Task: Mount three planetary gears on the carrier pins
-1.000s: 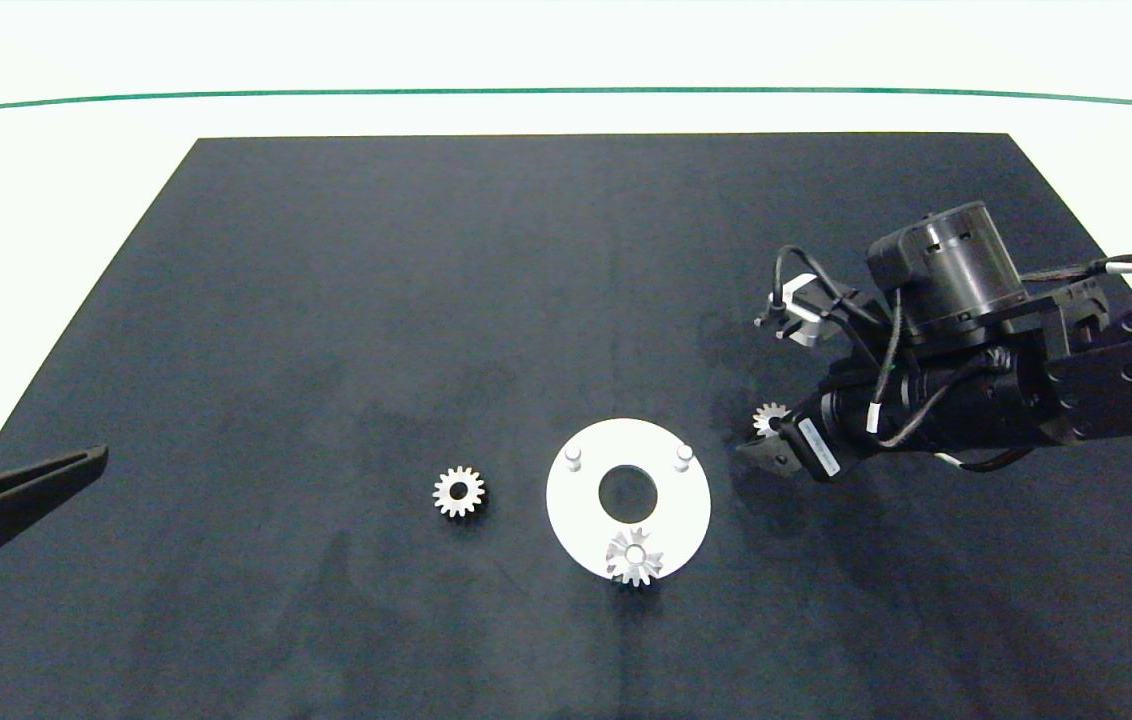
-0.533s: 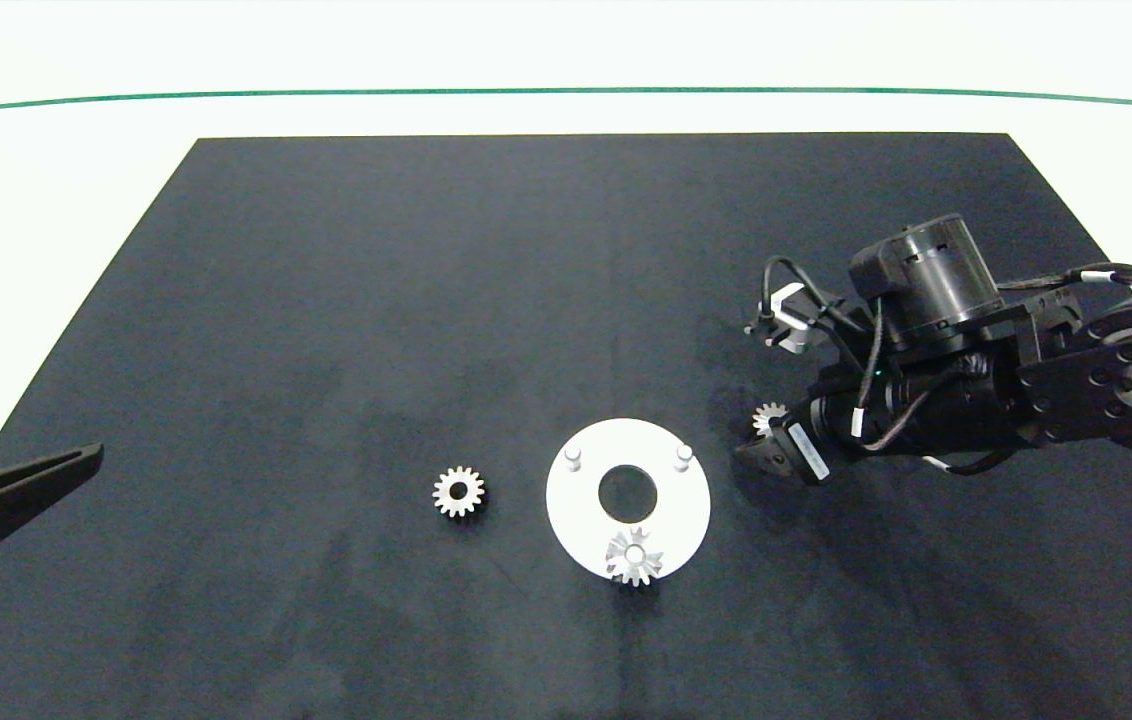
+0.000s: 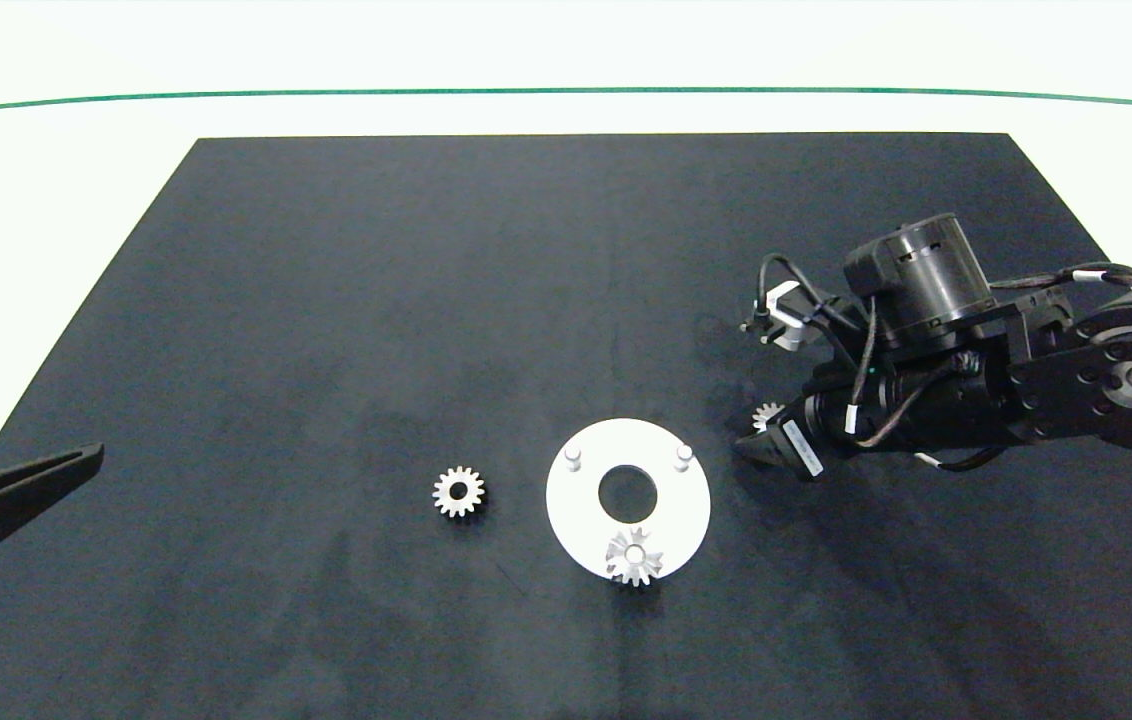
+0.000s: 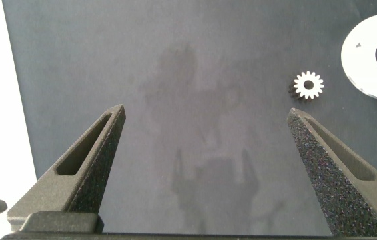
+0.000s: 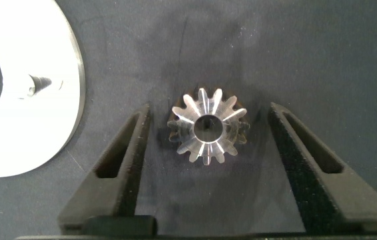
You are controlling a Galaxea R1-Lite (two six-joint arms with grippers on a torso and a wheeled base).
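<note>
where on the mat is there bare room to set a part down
The far half of the black mat, beyond the white disc, is bare. So is the near strip in front of the disc. It is crowded right of the disc, where the open right end effector straddles a gear. A loose gear lies left of the disc; the left end effector sits at the mat's left edge.

You look at a lab test bench: a plain white table [image 3: 566, 60] with a green line [image 3: 566, 92] and a black mat [image 3: 426, 300]
</note>
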